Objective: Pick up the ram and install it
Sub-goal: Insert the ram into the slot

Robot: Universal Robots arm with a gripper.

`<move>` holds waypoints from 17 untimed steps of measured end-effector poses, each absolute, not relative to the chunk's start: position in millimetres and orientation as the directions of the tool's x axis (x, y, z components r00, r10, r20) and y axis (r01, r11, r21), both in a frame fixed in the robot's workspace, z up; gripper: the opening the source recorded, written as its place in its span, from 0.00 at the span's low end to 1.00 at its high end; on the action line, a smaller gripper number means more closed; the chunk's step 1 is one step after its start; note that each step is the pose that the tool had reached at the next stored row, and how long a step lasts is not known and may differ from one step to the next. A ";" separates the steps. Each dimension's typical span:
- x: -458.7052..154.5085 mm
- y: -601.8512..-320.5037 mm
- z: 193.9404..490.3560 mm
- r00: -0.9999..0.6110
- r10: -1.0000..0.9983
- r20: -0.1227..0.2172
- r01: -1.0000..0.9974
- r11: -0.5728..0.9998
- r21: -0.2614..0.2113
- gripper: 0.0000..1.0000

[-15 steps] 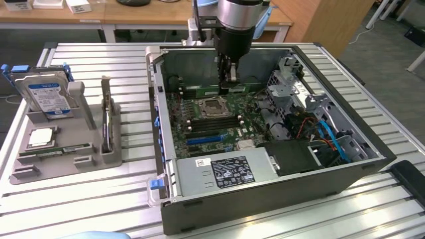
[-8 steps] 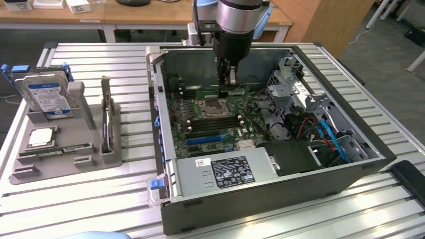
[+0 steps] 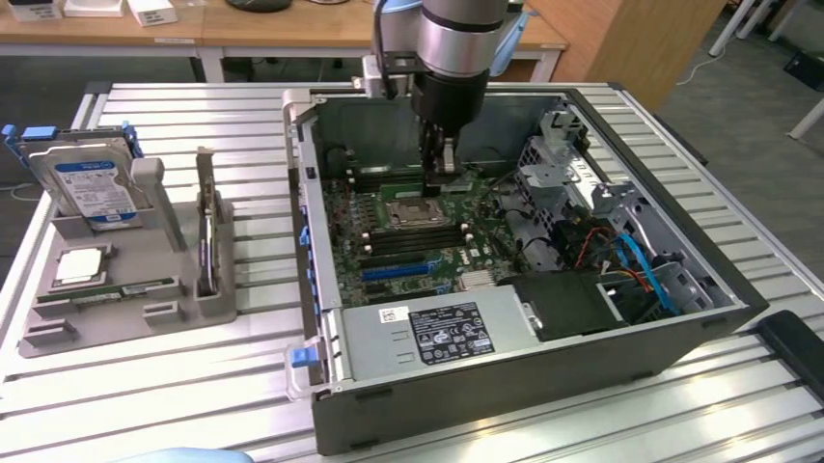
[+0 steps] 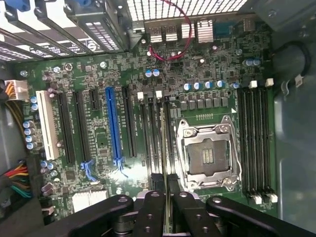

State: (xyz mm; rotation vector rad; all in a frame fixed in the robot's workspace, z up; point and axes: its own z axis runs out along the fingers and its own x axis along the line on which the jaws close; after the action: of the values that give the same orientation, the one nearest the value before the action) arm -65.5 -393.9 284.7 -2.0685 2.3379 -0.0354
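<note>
The silver-and-black robot arm (image 3: 451,48) is held upright over the open dark grey computer case (image 3: 515,386), which lies on its side on the slatted metal tabletop (image 3: 168,386). Its wrist is pointed straight down at the green motherboard (image 3: 386,251). The black hand (image 3: 442,159) is lowered inside the case, just beside the square silver CPU socket (image 3: 409,214), on the side of the socket nearer the blue slot. In the wrist view the hand (image 4: 165,178) is seen from above, with its two black fingers (image 4: 157,183) pressed close together. The ram (image 4: 166,197), a long thin green circuit-board stick, is pinched edge-on between them. The stick is held on edge, in line with the long black memory slots (image 4: 148,133) that run beside the socket (image 4: 207,155). Its lower edge is not yet seated in a slot. A second bank of black slots (image 4: 254,143) is seen on the socket's far side.
</note>
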 end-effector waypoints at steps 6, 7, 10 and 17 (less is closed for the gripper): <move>-66.1 -393.9 274.3 -0.122 -0.993 0.000 -0.992 0.122 -0.030 0.13; -66.5 -393.9 273.5 -0.120 -0.993 0.000 -0.992 0.120 -0.030 0.13; -67.0 -393.9 272.0 -0.107 -0.994 0.000 -0.994 0.107 -0.030 0.13; -68.5 -393.9 267.5 -0.078 -0.997 0.001 -0.997 0.078 -0.028 0.13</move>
State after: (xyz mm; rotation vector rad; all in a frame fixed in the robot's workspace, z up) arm -68.5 -393.9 267.5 -2.1207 2.2929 -0.0336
